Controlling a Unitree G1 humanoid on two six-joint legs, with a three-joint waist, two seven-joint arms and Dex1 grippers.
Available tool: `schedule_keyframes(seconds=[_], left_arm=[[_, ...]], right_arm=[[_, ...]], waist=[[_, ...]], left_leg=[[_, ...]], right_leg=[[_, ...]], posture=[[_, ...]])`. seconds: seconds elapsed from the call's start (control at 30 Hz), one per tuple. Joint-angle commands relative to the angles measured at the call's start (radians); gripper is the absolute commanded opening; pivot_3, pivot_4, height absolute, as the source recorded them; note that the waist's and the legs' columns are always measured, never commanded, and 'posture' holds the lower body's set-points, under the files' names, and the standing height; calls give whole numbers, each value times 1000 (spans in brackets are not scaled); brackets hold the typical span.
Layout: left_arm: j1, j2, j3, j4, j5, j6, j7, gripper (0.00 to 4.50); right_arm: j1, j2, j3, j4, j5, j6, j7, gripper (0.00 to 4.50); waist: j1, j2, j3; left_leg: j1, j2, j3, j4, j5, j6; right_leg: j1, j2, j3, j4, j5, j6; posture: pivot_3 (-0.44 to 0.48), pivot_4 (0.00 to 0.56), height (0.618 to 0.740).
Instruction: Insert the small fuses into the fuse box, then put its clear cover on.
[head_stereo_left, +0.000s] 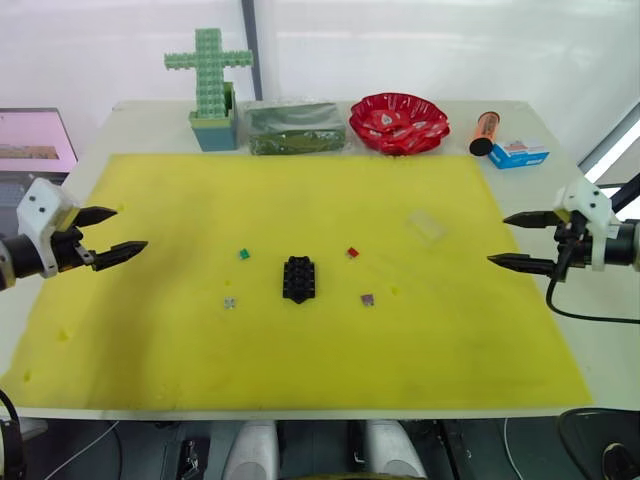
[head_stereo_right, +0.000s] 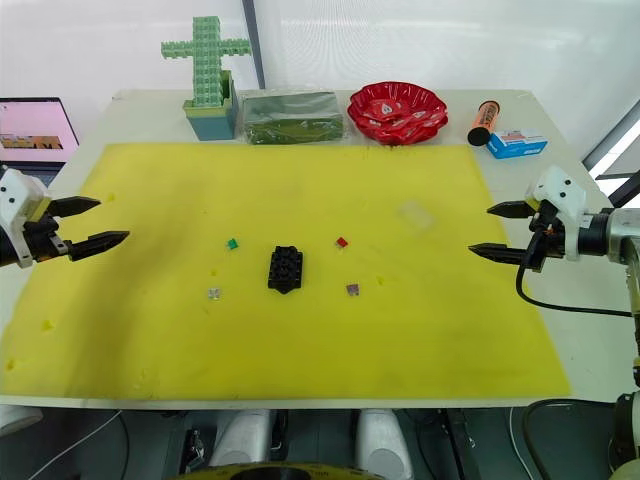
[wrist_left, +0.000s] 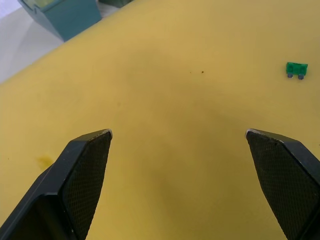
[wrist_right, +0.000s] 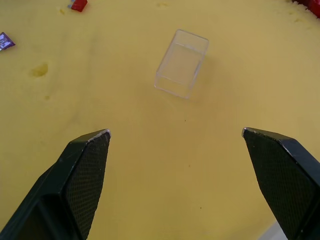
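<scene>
No writing is legible on anything. At frame centre the fuse box (head_stereo_left: 300, 279) sits on the yellow mat (head_stereo_left: 180, 330), four small fuses (head_stereo_left: 243, 254) scattered around it; the clear cover (wrist_right: 181, 63) lies right of centre. Left gripper (head_stereo_left: 120, 232) and right gripper (head_stereo_left: 517, 240) gape wide, empty

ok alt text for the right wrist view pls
A clear cover lies on its side on the yellow mat, ahead of the right gripper, whose black fingers are spread wide and empty. A red fuse and a purple fuse lie farther off.
</scene>
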Motion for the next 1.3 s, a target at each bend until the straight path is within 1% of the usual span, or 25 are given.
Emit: schedule_keyframes(seconds=[0.03,0.43,0.6,0.77,0.93,1.07,1.2,1.3], left_arm=[[-23,11,15,-7,-6,-13,-1,4500],[-44,12,16,8,-3,-31,-2,4500],[-45,21,14,-5,-17,13,-18,4500],[-21,32,63,-68,-103,176,-41,4500],[19,16,141,-141,-209,347,-18,4500],[102,4,177,-228,-256,446,8,4500],[195,-57,264,-384,-406,661,92,4500],[248,-107,321,-464,-480,749,153,4500]], right_arm=[[-25,-21,-29,-6,6,-10,-3,4486],[-9,-16,-38,-18,16,-6,-14,4486],[-6,-2,-47,-37,31,1,-31,4486],[-9,13,-52,-127,63,41,-52,4486],[-20,59,-38,-290,145,119,-57,4486],[-34,88,-1,-398,177,171,-58,4486],[-42,149,64,-617,262,272,-74,4486],[-62,189,112,-721,280,310,-105,4486]], waist=[[0,0,0],[0,0,0],[0,0,0],[-1,0,0],[-2,0,0],[-2,0,0],[-1,-1,0],[-1,-1,0]], left_leg=[[0,0,0,0,0,0],[0,0,0,0,0,0],[0,0,0,0,0,0],[0,0,0,0,0,0],[0,0,-1,0,0,0],[0,0,-1,0,0,0],[0,0,-2,0,0,0],[0,1,-3,1,0,0]], right_leg=[[0,0,0,0,0,0],[0,0,0,0,0,0],[0,0,0,0,0,0],[0,0,0,0,0,0],[0,0,0,1,0,0],[0,0,0,1,0,0],[0,0,0,1,0,0],[1,0,0,1,0,0]], posture=[[0,150,740],[0,150,740],[0,150,740],[0,150,740],[0,150,740],[0,150,740],[0,150,740],[0,150,740]])
